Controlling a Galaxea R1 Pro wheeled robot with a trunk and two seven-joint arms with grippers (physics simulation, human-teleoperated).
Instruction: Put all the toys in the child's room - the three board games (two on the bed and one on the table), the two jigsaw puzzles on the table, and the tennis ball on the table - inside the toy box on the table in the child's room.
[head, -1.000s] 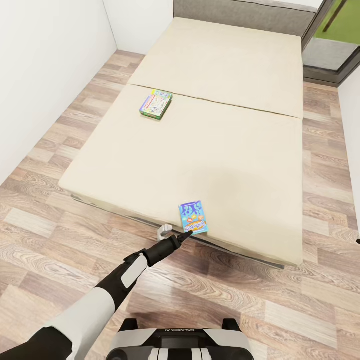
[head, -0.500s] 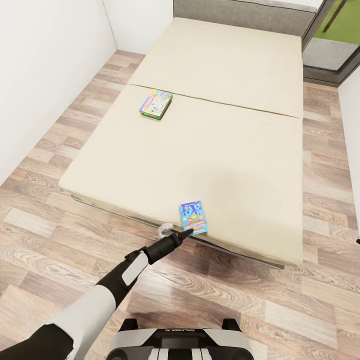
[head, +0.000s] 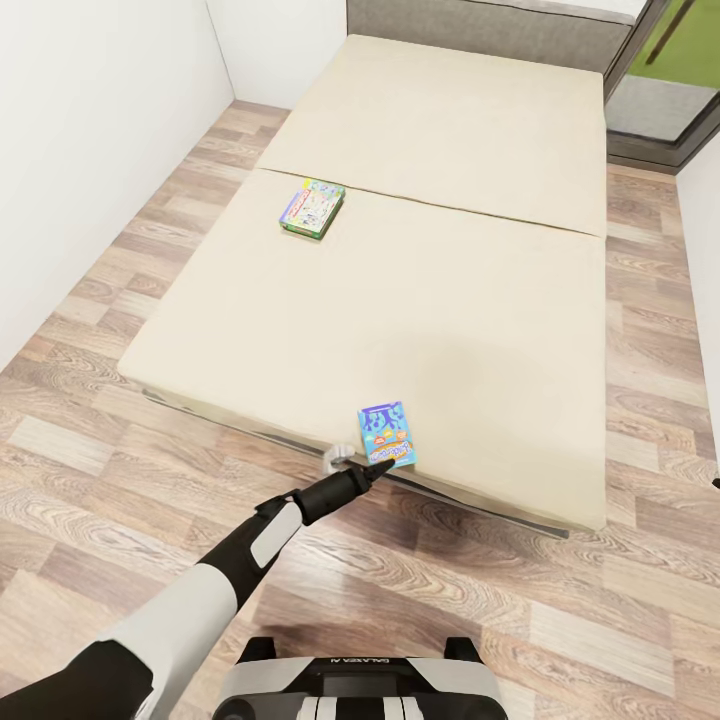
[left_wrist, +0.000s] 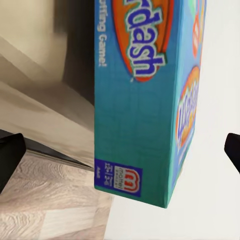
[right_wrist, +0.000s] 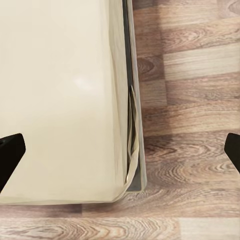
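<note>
Risk: blue board game (head: 387, 435) sits at the bed's (head: 470, 300) near edge. Left gripper (head: 381, 464) is spread wide, box's near end between the fingers, nothing clamped. A nudge could slide it away. Right gripper is spread, empty, over the bed corner.

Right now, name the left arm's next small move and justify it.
Probably ease the left gripper forward a little, then close. Its fingers are spread wide, the blue board game lies at the bed edge, its near end already between them.
</note>
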